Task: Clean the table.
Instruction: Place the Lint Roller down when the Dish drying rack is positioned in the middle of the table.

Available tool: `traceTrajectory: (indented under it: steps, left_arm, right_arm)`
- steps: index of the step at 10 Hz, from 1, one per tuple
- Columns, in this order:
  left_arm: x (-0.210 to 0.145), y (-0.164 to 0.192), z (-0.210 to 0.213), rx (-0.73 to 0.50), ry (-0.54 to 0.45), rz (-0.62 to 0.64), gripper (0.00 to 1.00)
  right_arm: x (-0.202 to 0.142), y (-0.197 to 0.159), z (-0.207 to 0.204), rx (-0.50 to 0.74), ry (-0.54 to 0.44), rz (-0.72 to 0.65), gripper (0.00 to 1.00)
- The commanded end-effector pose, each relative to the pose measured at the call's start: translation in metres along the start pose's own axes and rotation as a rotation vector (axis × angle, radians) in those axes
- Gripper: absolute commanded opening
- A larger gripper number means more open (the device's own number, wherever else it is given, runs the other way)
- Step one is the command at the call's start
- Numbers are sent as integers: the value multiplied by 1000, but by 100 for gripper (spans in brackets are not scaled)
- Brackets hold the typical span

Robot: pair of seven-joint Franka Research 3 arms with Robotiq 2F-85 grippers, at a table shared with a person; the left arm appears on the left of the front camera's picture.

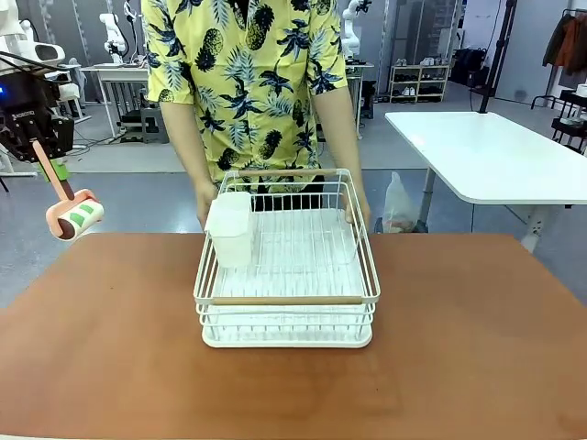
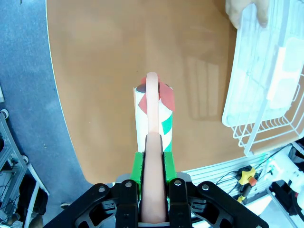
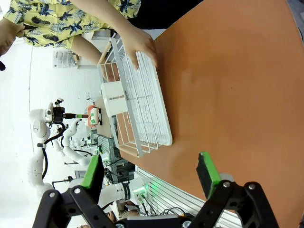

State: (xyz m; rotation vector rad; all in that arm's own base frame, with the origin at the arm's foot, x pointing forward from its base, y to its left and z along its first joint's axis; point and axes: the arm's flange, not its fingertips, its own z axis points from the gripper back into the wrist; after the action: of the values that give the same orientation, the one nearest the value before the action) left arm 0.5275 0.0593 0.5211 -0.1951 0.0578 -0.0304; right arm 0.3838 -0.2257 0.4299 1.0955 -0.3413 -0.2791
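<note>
Front: lab floor, white side tables behind; the table (image 1: 477, 348) spans the foreground, terracotta top. White wire dish rack (image 1: 286, 266) sits mid-table, a person's hands (image 1: 207, 203) on its far corners. My left gripper (image 1: 50, 165) hangs above the table's left edge, holding a lint roller (image 1: 73, 216).

Left wrist: green pads (image 2: 138, 167) clamped on the roller's pink handle, roll end over bare tabletop, rack off to the right.

Right wrist: my right gripper (image 3: 151, 173) is spread wide, nothing in it; rack and hand beyond.

The person's hands (image 1: 204, 197) sit partly hidden behind the white wire rack (image 1: 286, 266).
</note>
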Motion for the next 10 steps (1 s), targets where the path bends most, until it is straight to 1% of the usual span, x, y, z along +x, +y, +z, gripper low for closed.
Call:
traceTrajectory:
  steps: [1, 7, 8, 9, 10]
  left_arm:
    - [-5, -1, 5, 10, 7, 4, 21]
    - [-5, -1, 5, 10, 7, 4, 21]
    - [0, 0, 0, 0, 0, 0, 21]
    - [5, -8, 5, -4, -20, 120, 21]
    - [13, -19, 11, 6, -35, 305, 21]
  right_arm:
    - [-1, 2, 1, 5, 0, 5, 100]
    - [-1, 2, 1, 5, 0, 5, 100]
    - [-1, 2, 1, 5, 0, 5, 100]
    - [-1, 2, 1, 5, 0, 5, 100]
    - [-1, 2, 1, 5, 0, 5, 100]
